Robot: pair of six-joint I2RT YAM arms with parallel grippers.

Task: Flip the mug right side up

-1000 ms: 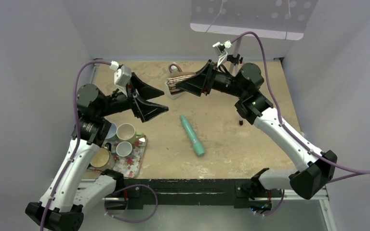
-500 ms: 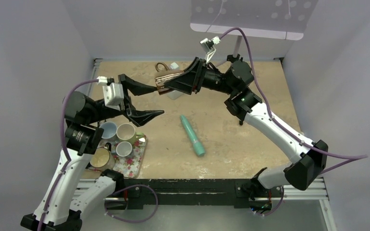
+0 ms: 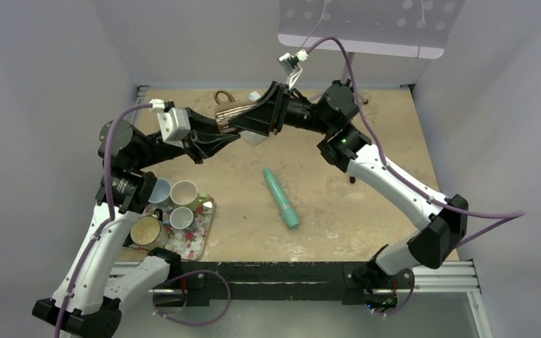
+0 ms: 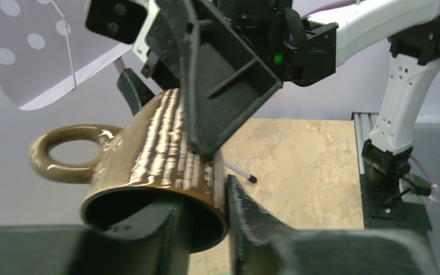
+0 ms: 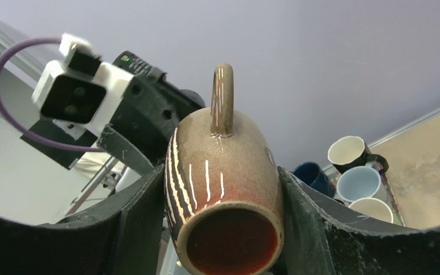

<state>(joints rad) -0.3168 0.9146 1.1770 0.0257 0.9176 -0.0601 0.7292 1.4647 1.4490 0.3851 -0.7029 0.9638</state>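
Note:
The brown glazed mug point(image 3: 234, 115) hangs on its side above the back of the table, handle point(image 3: 222, 96) toward the rear wall. My right gripper point(image 3: 248, 121) is shut on its body, a finger pressed on each flank point(image 5: 298, 200). In the right wrist view the mug point(image 5: 223, 166) shows its dark red bottom, handle up. My left gripper point(image 3: 220, 135) is shut on the rim. In the left wrist view the mug point(image 4: 149, 149) opens toward the camera. One finger point(image 4: 166, 229) is inside it and the other point(image 4: 246, 212) lies against the outer wall.
A flowered tray point(image 3: 196, 238) at the near left holds several upright mugs point(image 3: 183, 191). A teal cylinder point(image 3: 282, 198) lies mid-table. A white object point(image 3: 255, 138) sits under the raised mug. A polka-dot panel point(image 3: 366, 28) hangs at the back. Grey walls enclose the table.
My left gripper swung up to the mug and closed on its rim. The right arm carried the mug leftward and slightly up.

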